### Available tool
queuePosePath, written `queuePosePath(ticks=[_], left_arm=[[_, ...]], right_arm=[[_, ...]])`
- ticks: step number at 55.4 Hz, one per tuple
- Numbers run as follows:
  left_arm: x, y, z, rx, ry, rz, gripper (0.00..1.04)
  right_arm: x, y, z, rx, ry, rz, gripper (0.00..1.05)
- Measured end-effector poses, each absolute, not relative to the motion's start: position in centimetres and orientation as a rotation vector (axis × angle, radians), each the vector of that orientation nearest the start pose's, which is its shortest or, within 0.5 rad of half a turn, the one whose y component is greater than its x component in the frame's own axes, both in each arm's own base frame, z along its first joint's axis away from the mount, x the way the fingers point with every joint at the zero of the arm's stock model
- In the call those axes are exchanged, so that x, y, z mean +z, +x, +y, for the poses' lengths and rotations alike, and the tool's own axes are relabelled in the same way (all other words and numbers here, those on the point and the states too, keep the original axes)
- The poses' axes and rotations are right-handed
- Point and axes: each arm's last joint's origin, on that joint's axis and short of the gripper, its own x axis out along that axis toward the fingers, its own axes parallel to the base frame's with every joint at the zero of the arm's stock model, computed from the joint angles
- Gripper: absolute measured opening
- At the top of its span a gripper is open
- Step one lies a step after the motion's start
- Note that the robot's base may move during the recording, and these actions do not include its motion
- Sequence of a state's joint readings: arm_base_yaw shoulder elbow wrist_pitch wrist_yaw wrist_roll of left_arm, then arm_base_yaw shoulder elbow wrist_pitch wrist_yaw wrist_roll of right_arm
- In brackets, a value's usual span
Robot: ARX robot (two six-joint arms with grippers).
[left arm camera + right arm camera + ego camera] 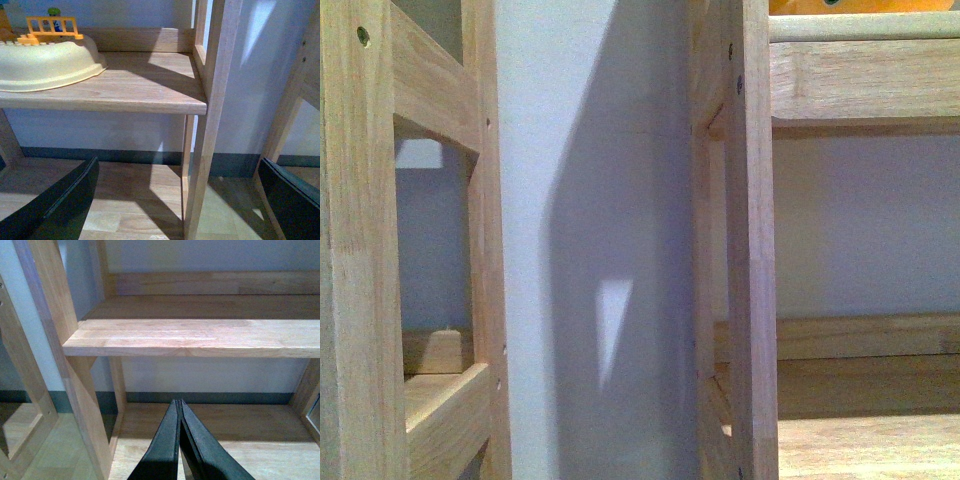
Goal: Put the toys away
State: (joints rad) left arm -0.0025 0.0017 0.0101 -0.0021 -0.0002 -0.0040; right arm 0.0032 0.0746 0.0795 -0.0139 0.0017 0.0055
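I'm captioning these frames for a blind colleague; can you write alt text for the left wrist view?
The open left gripper faces a light wooden shelf unit, its two dark fingers spread wide and holding nothing. A cream plastic basin-like toy base sits on the shelf, with an orange toy fence on it. Behind is a pale wall with a dark baseboard.

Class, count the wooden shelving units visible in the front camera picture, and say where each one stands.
2: one shelving unit at the left, another at the right, white wall between them. Both are cropped, so more may be hidden.
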Motion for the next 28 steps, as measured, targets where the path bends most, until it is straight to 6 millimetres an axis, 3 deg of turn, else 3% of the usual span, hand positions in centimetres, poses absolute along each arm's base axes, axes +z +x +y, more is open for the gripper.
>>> queuePosePath(ticks=[28], left_arm=[[16.7,9.7,0.0,-0.002,-0.004,-0.006,0.98]], right_arm=[[16.7,9.8,0.0,0.003,0.006,0.002,0.03]])
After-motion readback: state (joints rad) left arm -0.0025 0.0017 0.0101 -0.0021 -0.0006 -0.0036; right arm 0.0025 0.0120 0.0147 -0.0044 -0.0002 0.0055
